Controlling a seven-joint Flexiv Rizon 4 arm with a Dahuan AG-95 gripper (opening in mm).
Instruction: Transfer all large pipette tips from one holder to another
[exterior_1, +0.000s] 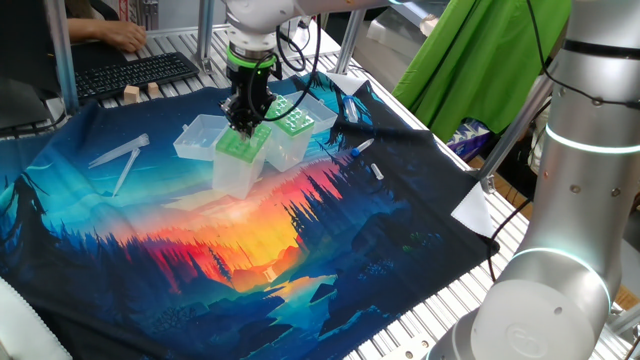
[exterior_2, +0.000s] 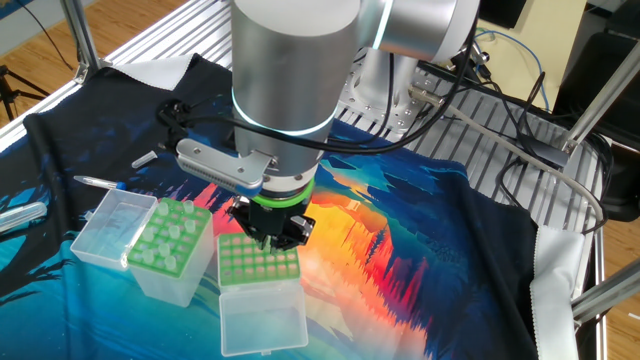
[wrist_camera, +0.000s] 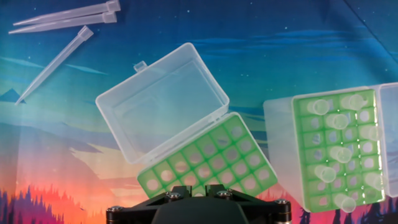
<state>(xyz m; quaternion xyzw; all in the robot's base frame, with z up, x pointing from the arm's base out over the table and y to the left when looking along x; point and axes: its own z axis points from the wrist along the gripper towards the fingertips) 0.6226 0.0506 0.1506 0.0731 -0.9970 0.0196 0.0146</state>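
Note:
My gripper (wrist_camera: 193, 188) hangs low over the darker green dotted-grid holder (wrist_camera: 211, 163), whose clear lid (wrist_camera: 163, 99) lies open beside it. Only the finger bases show, a narrow gap apart. Whether anything sits between them is hidden. The light-green holder (wrist_camera: 336, 152) stands just to the right with several large pipette tips (wrist_camera: 341, 154) upright in its holes. Three more tips (wrist_camera: 62, 22) lie loose on the cloth at the far left. From the fixed views the gripper (exterior_1: 243, 125) (exterior_2: 272, 235) is right above the dotted holder (exterior_1: 240, 152) (exterior_2: 258, 262), next to the light-green one (exterior_1: 295, 123) (exterior_2: 170, 235).
A printed cloth (exterior_1: 250, 260) covers the table. A marker (exterior_1: 358, 150) and a small object (exterior_1: 376, 172) lie right of the boxes. A keyboard (exterior_1: 135, 72) and a person's hand (exterior_1: 120, 35) are at the back left. A green cloth (exterior_1: 480, 60) hangs at the back right.

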